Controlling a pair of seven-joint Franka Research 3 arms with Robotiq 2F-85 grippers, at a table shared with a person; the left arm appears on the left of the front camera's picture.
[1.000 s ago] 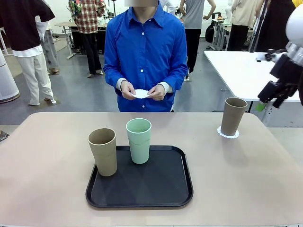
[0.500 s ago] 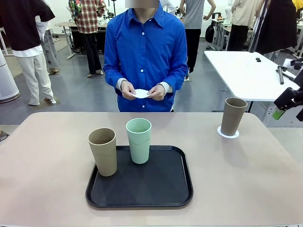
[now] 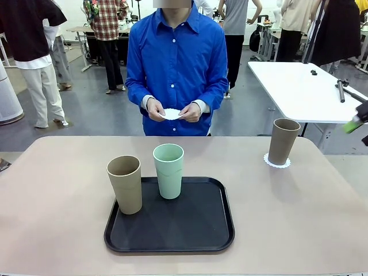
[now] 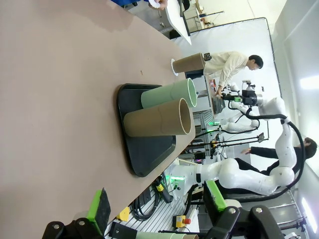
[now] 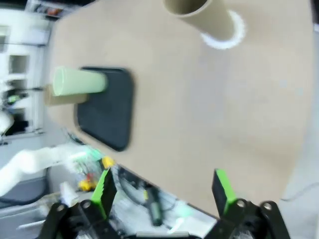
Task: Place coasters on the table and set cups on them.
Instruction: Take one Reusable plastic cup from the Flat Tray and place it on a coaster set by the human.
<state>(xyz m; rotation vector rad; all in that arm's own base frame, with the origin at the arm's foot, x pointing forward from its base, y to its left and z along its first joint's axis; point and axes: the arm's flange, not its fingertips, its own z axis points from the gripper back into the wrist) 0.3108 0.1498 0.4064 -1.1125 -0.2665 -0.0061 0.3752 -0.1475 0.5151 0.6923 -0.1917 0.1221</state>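
A tan cup (image 3: 284,141) stands on a white lacy coaster (image 3: 277,161) at the far right of the beige table (image 3: 57,195). On a black tray (image 3: 172,227) stand a mint green cup (image 3: 168,171) and a second tan cup (image 3: 125,184). The person across the table holds another coaster (image 3: 171,114) in both hands. My right gripper (image 5: 163,191) is open and empty, high above the table's right side; one of its green pads (image 3: 353,126) pokes in at the right edge. My left gripper (image 4: 157,206) is open and empty, back from the tray (image 4: 144,154), looking at both cups (image 4: 158,118).
A white rectangular table (image 3: 299,86) stands behind at the right. Bare tabletop lies left of the tray and between the tray and the right-hand cup. Other people stand in the room beyond.
My right arm has drawn back to the right, away from the tan cup on its coaster, and has nearly left the front view. Cups, tray and the person's hands have not moved.
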